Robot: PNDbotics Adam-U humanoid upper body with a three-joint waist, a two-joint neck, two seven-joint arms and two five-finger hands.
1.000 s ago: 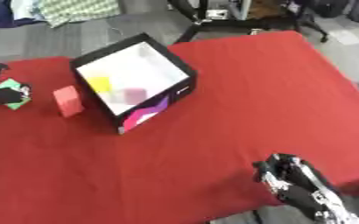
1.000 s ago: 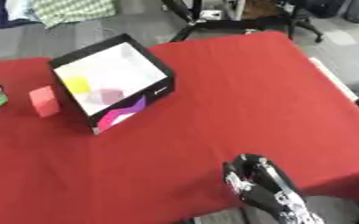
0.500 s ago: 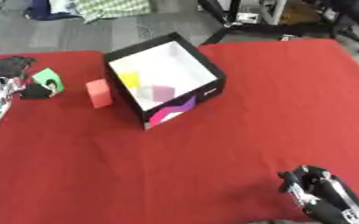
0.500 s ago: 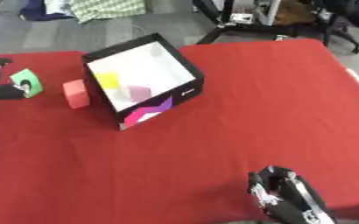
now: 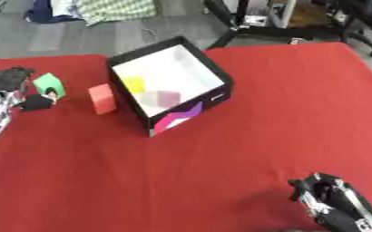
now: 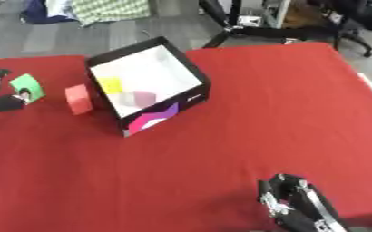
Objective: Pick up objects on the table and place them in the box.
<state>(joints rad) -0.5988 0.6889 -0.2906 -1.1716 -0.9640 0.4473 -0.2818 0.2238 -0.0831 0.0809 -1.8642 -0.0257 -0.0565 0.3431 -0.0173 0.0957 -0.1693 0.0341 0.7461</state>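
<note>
Green block (image 5: 48,83) sits at the far left of the red table (image 5: 245,122), touched by the left hand (image 5: 18,90): dark fingers to the left of it, thumb curled in below, and the hand looks open beside it, tho I can't tell if the block is off the cloth yet. Just beside it, twd the box, a red block (image 5: 102,98) stands w/ nothing touching it, close to the box wall but apart. Box (image 5: 170,84) is black outside, white inside, open top, w/ a yellow piece (image 5: 134,84) and a pale pink one (image 5: 163,97) already in it. Right hand (image 5: 324,199) idles at the lower right corner, well apart from everything, fingers loosely curled, holding nothing.

Step in hand, I'd say: lift green and carry it to the box. To do it well: raise it high enough to pass over the red block and the box's near wall, get it over the white floor, and let go only once it's inside the rim. Red block goes next
</note>
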